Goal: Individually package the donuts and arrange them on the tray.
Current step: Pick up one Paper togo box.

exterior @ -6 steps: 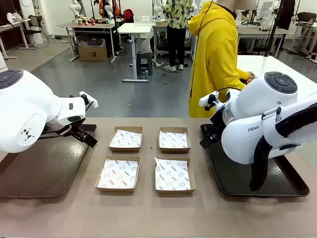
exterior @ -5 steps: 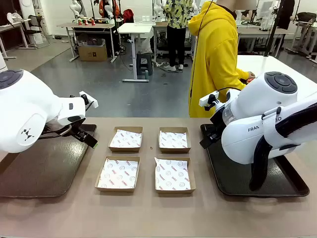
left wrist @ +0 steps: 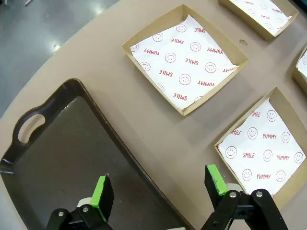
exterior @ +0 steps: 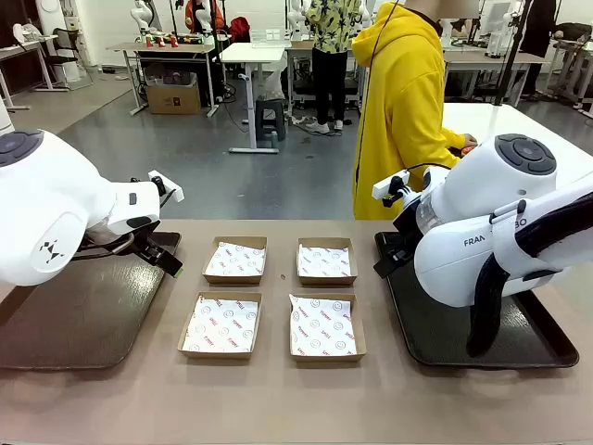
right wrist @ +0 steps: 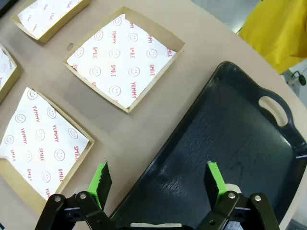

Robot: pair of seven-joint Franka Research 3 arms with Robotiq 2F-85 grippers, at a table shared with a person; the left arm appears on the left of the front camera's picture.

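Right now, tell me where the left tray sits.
In the front view the left tray lies at picture left, beside the near-left paper-lined box, under the open left claw.

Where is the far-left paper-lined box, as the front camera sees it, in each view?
Front view: far-left box, left of centre.
Left wrist view: upper middle, whole.
Right wrist view: top-left corner, cropped.
Shared landmark: the small dark spot on the table, near this box's corner.

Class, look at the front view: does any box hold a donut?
No, all four boxes show only printed paper lining.
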